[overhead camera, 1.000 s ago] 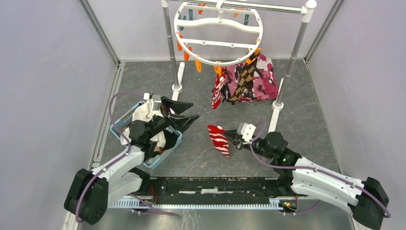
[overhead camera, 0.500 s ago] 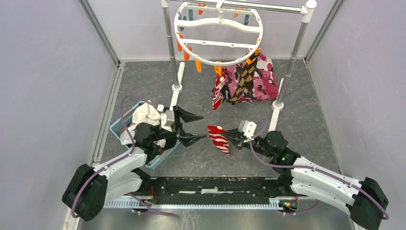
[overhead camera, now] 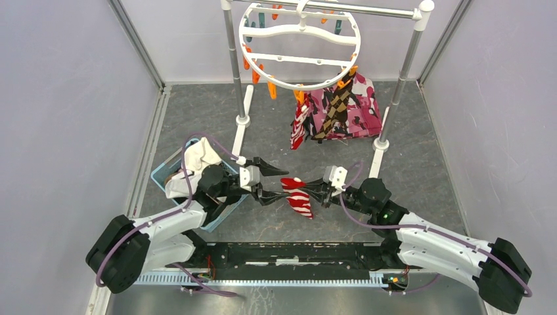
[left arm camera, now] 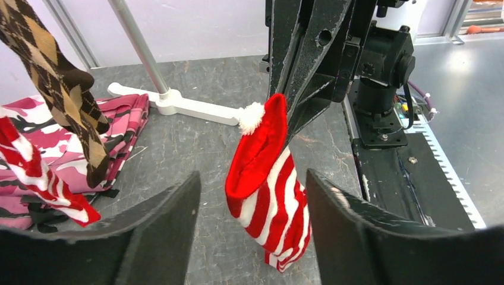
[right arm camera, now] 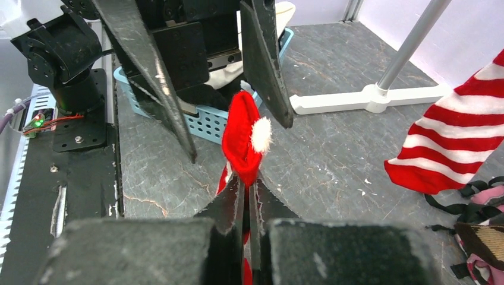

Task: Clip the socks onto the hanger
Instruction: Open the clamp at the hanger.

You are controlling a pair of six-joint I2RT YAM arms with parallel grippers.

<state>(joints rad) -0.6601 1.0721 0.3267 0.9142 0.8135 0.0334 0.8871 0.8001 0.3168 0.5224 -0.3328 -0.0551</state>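
Sock [overhead camera: 300, 200] dangling from pinched right hand [overhead camera: 315, 190]; left hand [overhead camera: 284, 186] spread around it.

No legible txt or labels

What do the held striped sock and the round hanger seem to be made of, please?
The striped sock is likely soft knit fabric, matte; it hangs limp and folds softly. The hanger is probably rigid moulded plastic, smooth white, slightly glossy.

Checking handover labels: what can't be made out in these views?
- Top view: basket contents, mostly under the left arm.
- Top view: hanger hook, cut by the top edge.
- Right wrist: striped sock's lower part, behind the right gripper.
- Left wrist: pinch point, behind the sock's cuff.
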